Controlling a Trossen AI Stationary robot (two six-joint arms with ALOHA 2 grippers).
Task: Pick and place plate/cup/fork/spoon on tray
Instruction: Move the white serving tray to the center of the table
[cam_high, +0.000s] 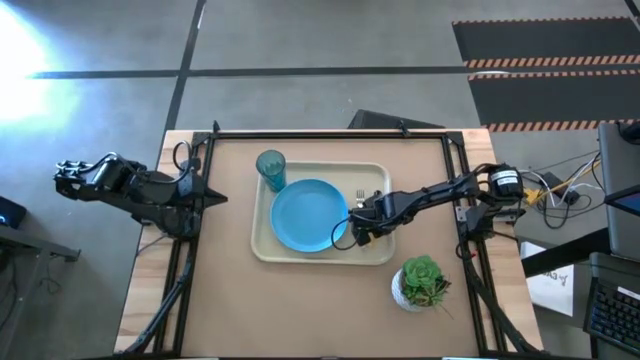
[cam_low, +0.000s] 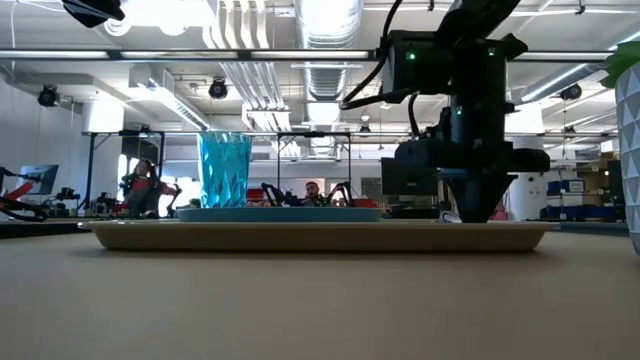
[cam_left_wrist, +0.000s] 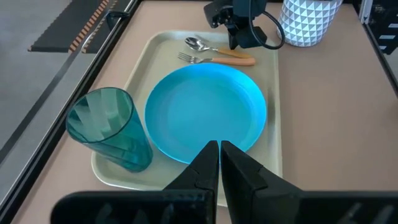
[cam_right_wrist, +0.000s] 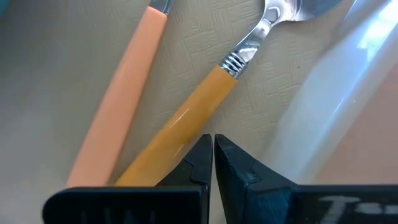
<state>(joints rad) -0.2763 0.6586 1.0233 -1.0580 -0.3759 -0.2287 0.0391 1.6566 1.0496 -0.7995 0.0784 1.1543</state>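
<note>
1. High view — the tray (cam_high: 262, 247) lies mid-worktop (cam_high: 330, 310). On it: one plate (cam_high: 309, 215) at centre, one cup (cam_high: 271, 168) at a far corner, touching or just beside the plate rim. The right pincer (cam_high: 352, 228) hangs low over the tray's right strip, where the cutlery lies. The left arm waits off the worktop's left edge. One potted plant (cam_high: 421, 281) stands off the tray, near its right front corner.
2. Low view — the cup (cam_low: 224, 171) stands upright on the tray (cam_low: 320, 236); the right arm comes down onto the tray's right part.
3. Left wrist view — the left pincer (cam_left_wrist: 219, 149) is clenched, empty. One spoon (cam_left_wrist: 208, 46) and one fork (cam_left_wrist: 214, 60) lie side by side on the tray, beyond the plate (cam_left_wrist: 205, 112).
4. Right wrist view — the right pincer (cam_right_wrist: 212, 144) is clenched with nothing between its tips, just above the spoon (cam_right_wrist: 205, 99) handle; the fork (cam_right_wrist: 121, 93) handle lies alongside.
5. Judgement — all four items sit on the tray; the task looks unfinished, with the right pincer still poised over the cutlery.
</note>
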